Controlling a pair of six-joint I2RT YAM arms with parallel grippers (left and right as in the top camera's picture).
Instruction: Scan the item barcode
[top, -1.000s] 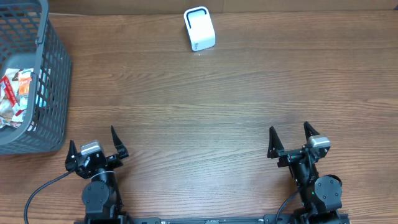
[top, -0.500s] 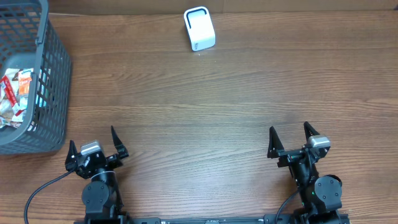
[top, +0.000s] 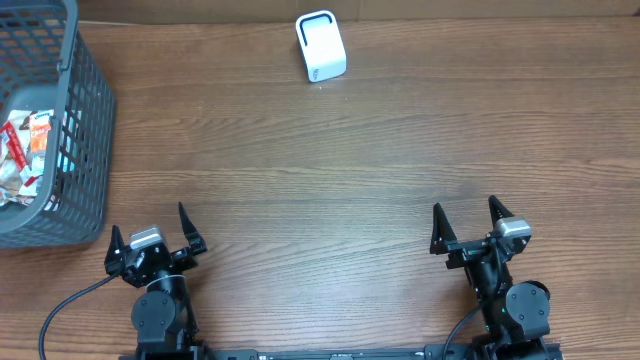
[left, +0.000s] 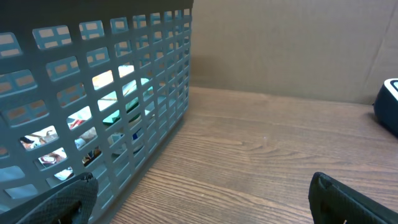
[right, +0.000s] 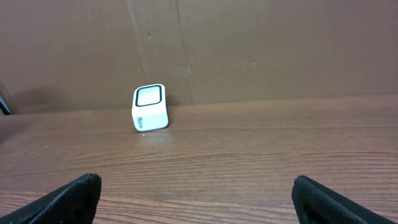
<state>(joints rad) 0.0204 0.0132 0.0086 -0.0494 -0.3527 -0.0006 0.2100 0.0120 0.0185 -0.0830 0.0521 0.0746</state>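
Progress: nothing appearing done yet; pick, show to scanner and scan all remaining.
- item pkts: several, exact no. unclear, lying inside basket.
- basket ×1, scanner ×1, sitting well apart.
- left gripper, right gripper: ×2, both gaping wide, holding nothing.

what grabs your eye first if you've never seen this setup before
The grey mesh basket at the far left of the table, with snack packets inside, draws the eye first. Next comes the small white scanner, standing alone at the far middle of the wooden table. The left end effector and the right end effector sit open and empty at the near edge.
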